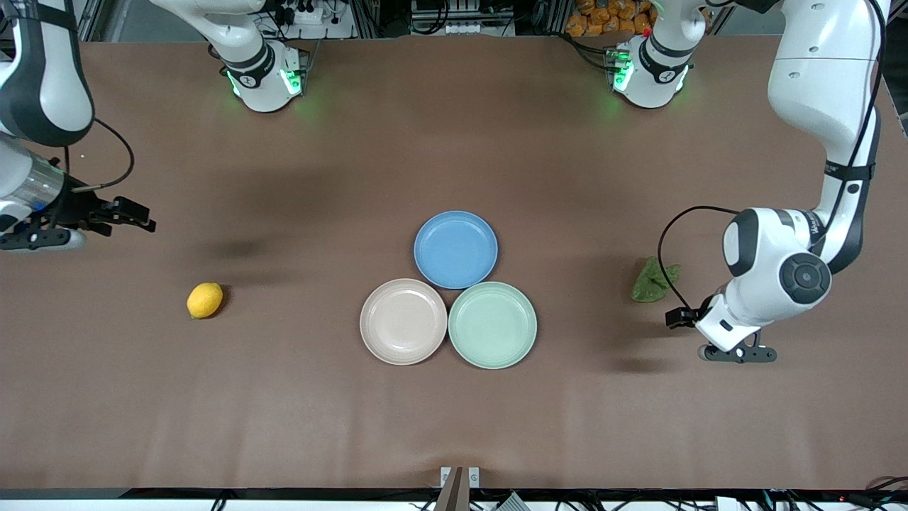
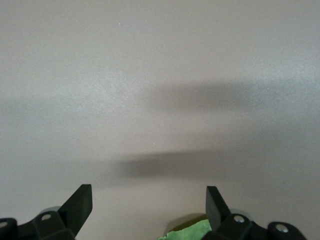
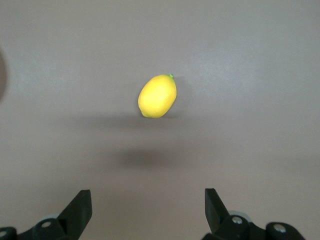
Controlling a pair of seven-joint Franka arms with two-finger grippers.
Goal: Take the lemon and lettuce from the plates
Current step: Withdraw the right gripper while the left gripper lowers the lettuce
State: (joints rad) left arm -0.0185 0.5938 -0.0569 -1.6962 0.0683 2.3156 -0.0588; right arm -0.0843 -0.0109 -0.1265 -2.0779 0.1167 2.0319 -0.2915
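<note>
The lemon (image 1: 204, 300) lies on the bare table toward the right arm's end, not on a plate; it also shows in the right wrist view (image 3: 157, 96). The lettuce (image 1: 654, 279) lies on the table toward the left arm's end; its edge shows in the left wrist view (image 2: 187, 231). The beige-pink plate (image 1: 403, 321) and the mint green plate (image 1: 492, 324) stand side by side mid-table, both empty. My left gripper (image 1: 738, 353) (image 2: 149, 192) is open and empty over the table beside the lettuce. My right gripper (image 1: 125, 225) (image 3: 148, 196) is open and empty over the table's end, apart from the lemon.
An empty blue plate (image 1: 455, 249) touches the two other plates, farther from the front camera. The brown table (image 1: 284, 397) holds nothing else. Both arm bases stand along the table's edge farthest from the front camera.
</note>
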